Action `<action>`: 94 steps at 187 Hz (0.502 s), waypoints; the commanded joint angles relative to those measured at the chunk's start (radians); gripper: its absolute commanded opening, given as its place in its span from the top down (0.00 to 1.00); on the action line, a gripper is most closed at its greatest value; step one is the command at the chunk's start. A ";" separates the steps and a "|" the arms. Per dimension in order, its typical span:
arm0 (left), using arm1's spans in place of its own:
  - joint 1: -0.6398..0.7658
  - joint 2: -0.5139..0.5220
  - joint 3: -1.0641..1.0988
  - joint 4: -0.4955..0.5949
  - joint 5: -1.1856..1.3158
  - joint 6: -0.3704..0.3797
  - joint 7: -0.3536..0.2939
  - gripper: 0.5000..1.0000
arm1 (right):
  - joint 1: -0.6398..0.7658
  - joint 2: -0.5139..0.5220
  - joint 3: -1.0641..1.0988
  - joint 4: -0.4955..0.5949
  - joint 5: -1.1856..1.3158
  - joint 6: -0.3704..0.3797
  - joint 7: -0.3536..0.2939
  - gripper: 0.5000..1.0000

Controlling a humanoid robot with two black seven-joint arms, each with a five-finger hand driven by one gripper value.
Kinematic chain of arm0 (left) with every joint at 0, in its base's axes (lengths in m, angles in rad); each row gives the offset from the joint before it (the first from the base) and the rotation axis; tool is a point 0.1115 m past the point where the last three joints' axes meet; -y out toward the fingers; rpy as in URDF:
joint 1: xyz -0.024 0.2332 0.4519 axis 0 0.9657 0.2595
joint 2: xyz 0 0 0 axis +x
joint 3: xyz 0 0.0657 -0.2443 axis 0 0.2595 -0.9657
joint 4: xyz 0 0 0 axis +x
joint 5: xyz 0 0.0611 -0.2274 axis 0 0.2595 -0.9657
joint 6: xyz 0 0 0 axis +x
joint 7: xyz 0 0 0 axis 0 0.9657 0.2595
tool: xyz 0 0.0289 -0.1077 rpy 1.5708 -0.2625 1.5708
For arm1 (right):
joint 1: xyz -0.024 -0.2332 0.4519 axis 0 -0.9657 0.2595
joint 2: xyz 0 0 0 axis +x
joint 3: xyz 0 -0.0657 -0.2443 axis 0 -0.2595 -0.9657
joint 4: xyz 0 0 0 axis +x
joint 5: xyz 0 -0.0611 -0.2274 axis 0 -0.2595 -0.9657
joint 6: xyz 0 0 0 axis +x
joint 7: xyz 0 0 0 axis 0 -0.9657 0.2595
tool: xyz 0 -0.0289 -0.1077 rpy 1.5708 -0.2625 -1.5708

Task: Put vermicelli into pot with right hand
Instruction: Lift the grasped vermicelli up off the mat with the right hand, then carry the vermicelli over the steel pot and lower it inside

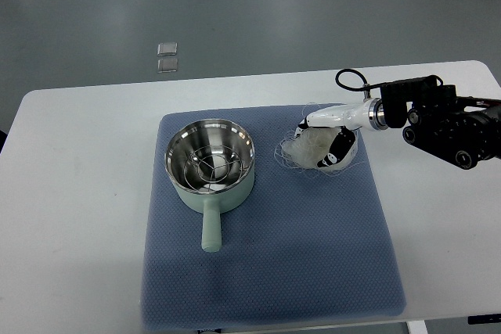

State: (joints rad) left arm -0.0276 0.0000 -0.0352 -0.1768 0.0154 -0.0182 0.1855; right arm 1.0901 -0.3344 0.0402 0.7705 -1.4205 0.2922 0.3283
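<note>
Pot [210, 163] left of vermicelli [307, 149], both on mat [266, 271]

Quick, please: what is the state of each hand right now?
Left hand: not in view.
Right hand: on the vermicelli on the mat, fingers closing around it; a firm grasp cannot be told.

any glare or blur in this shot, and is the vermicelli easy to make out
Top view: bright reflections glare off the steel inside of the pot; the picture is sharp overall, with only soft shadows under even lighting; the pale, translucent vermicelli has low contrast against the blue mat, its thin stray strands faint, and the right hand covers part of it.
</note>
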 commanded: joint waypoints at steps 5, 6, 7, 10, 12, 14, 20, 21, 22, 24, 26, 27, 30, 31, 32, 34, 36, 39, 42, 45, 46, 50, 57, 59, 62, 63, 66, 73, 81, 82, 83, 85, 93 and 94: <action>0.000 0.000 0.000 0.000 0.000 0.000 0.000 0.00 | -0.001 0.005 0.001 -0.002 -0.001 -0.030 0.003 1.00; 0.000 0.000 0.000 0.000 0.000 0.000 0.000 0.00 | -0.001 0.005 0.001 -0.002 -0.001 -0.030 0.003 1.00; 0.000 0.000 0.000 0.000 0.000 0.000 0.000 0.00 | -0.001 0.005 0.001 -0.002 -0.001 -0.033 0.003 1.00; 0.000 0.000 0.000 -0.001 0.000 0.000 0.000 0.00 | -0.001 0.005 0.001 -0.002 -0.001 -0.036 0.003 1.00; 0.000 0.000 0.000 -0.001 0.000 0.000 0.000 0.00 | -0.001 0.005 0.001 0.000 -0.001 -0.038 0.005 1.00; 0.000 0.000 0.000 -0.001 0.000 0.000 0.000 0.00 | 0.001 0.005 0.001 -0.002 -0.001 -0.038 0.005 1.00; 0.000 0.000 0.000 -0.001 0.000 0.000 0.000 0.00 | 0.002 0.005 0.004 0.000 0.000 -0.042 0.008 1.00; 0.000 0.000 0.000 -0.001 0.000 0.000 0.000 0.00 | 0.002 0.005 0.006 0.000 0.000 -0.044 0.008 1.00; 0.000 0.000 0.000 -0.001 0.000 0.000 0.000 0.00 | 0.002 0.005 0.006 0.000 0.000 -0.044 0.008 1.00; 0.000 0.000 0.000 -0.001 0.000 0.000 0.002 0.00 | 0.004 0.005 0.007 0.000 0.003 -0.047 0.009 1.00; 0.000 0.000 0.000 -0.001 0.000 0.000 0.000 0.00 | 0.005 0.005 0.010 0.000 0.005 -0.047 0.009 1.00; 0.000 0.000 0.000 -0.001 0.000 0.000 0.000 0.00 | 0.007 0.003 0.012 0.000 0.008 -0.050 0.011 1.00; 0.000 0.000 0.000 -0.001 0.000 0.000 0.000 0.00 | 0.008 0.003 0.015 0.001 0.011 -0.051 0.011 1.00; 0.000 0.000 0.000 -0.001 0.000 0.000 0.000 0.00 | 0.010 0.003 0.017 0.001 0.015 -0.053 0.011 1.00; 0.000 0.000 0.000 -0.001 0.000 0.000 0.000 0.00 | 0.010 0.003 0.017 0.001 0.015 -0.053 0.011 1.00; 0.000 0.000 0.000 -0.001 0.000 0.000 0.000 0.00 | 0.011 0.001 0.018 0.001 0.017 -0.056 0.012 1.00; 0.000 0.000 0.000 -0.001 0.000 0.000 0.000 0.00 | 0.014 0.001 0.020 0.003 0.020 -0.057 0.012 1.00; 0.000 0.000 0.000 -0.001 0.000 0.000 0.000 0.00 | 0.020 0.000 0.026 0.003 0.023 -0.061 0.012 1.00; 0.000 0.000 0.000 -0.001 0.000 0.000 0.000 0.00 | 0.025 0.000 0.030 0.004 0.025 -0.064 0.012 1.00; 0.000 0.000 -0.002 0.000 0.000 0.000 0.000 0.00 | 0.039 0.000 0.044 0.006 0.029 -0.067 0.012 1.00; 0.000 0.000 -0.002 0.000 0.000 0.000 0.000 0.00 | 0.039 0.000 0.044 0.006 0.029 -0.067 0.012 1.00; 0.000 0.000 -0.002 -0.001 0.000 0.000 0.000 0.00 | 0.054 0.000 0.056 0.007 0.035 -0.067 0.014 1.00; 0.000 0.000 -0.002 0.000 0.000 0.000 0.000 0.00 | 0.070 0.000 0.079 0.009 0.048 -0.065 0.014 1.00; 0.000 0.000 -0.002 -0.001 0.000 0.000 0.000 0.00 | 0.073 0.000 0.087 0.010 0.051 -0.064 0.014 1.00; 0.000 0.000 -0.002 0.000 0.000 0.000 0.000 0.00 | 0.080 0.000 0.102 0.013 0.058 -0.062 0.014 1.00; 0.000 0.000 -0.002 0.000 0.000 0.000 0.000 0.00 | 0.080 0.000 0.103 0.013 0.058 -0.062 0.014 1.00; 0.000 0.000 -0.002 0.000 0.000 0.000 0.000 0.00 | 0.090 0.000 0.118 0.016 0.064 -0.057 0.014 1.00; 0.000 0.000 -0.002 0.000 0.000 0.000 0.000 0.00 | 0.103 0.000 0.139 0.020 0.072 -0.054 0.014 1.00; 0.000 0.000 -0.002 0.000 0.000 0.000 0.000 0.00 | 0.139 0.001 0.167 0.026 0.081 -0.044 0.014 1.00; 0.000 0.000 -0.002 0.000 0.000 0.000 0.000 0.00 | 0.139 0.001 0.167 0.026 0.081 -0.044 0.014 1.00; 0.000 0.000 -0.002 0.000 0.000 0.000 0.000 0.00 | 0.146 0.001 0.171 0.027 0.083 -0.041 0.014 1.00; 0.000 0.000 -0.002 0.000 0.000 0.000 0.000 0.00 | 0.152 0.003 0.175 0.029 0.084 -0.039 0.014 1.00; 0.000 0.000 -0.002 0.000 0.000 0.000 0.000 0.00 | 0.177 0.005 0.184 0.039 0.094 -0.031 0.014 1.00; 0.000 0.000 -0.002 0.000 0.000 0.000 0.000 0.00 | 0.177 0.005 0.184 0.039 0.094 -0.031 0.014 1.00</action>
State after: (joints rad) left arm -0.0275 0.0000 -0.0368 -0.1766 0.0154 -0.0185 0.1855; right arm 1.2079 -0.3341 0.1851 0.7923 -1.3468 0.2423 0.3419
